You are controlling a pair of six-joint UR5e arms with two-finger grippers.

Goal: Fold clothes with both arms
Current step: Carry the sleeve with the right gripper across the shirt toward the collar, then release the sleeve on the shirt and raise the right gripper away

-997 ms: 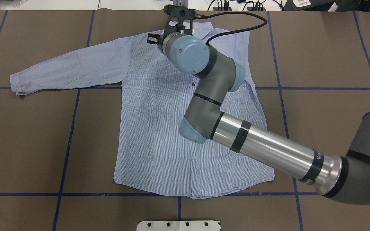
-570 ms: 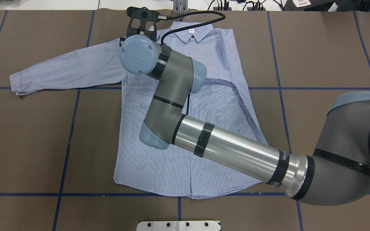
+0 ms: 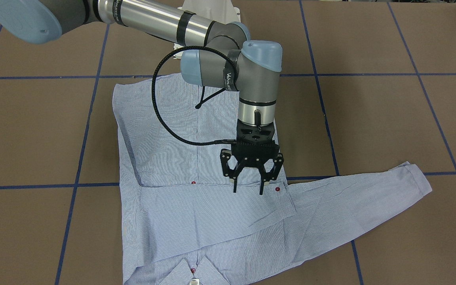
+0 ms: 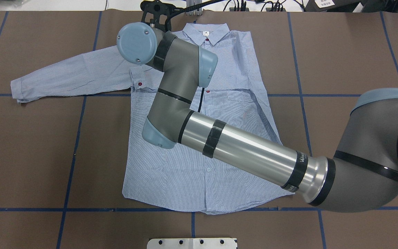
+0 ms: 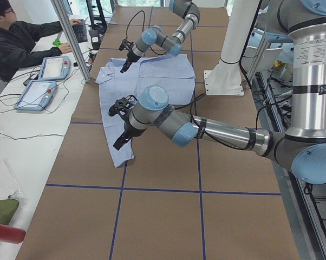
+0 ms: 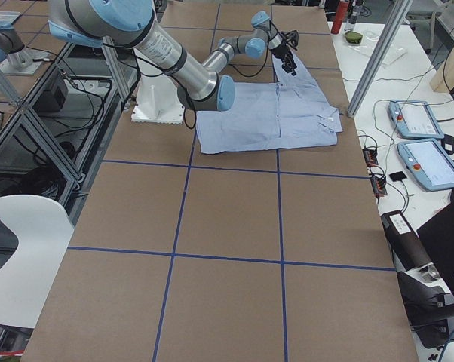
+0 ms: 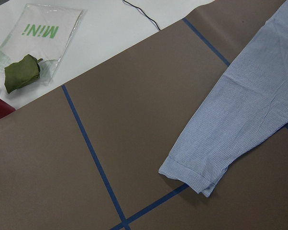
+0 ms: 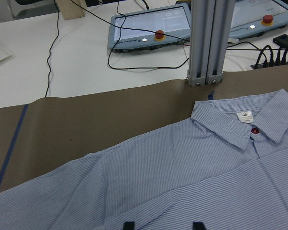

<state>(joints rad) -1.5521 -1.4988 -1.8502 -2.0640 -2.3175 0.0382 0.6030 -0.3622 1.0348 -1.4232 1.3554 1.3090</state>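
Shirt point(image 4: 171, 173) lay flat, front up, on the brown table point(image 4: 29, 145). Its long axis ran from the hem near my base to the collar point(image 4: 206, 33) at the far edge. One sleeve point(image 4: 71, 74) pointed to my left. My right gripper point(image 3: 248, 192) hung wide open and empty well above the shirt. My left gripper point(image 5: 118, 143) was empty too, high above the table, but I can't tell whether it stood open or closed.

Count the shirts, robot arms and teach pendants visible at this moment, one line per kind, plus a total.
Shirt: 1
Robot arms: 2, the left arm and the right arm
Teach pendants: 2
Total: 5
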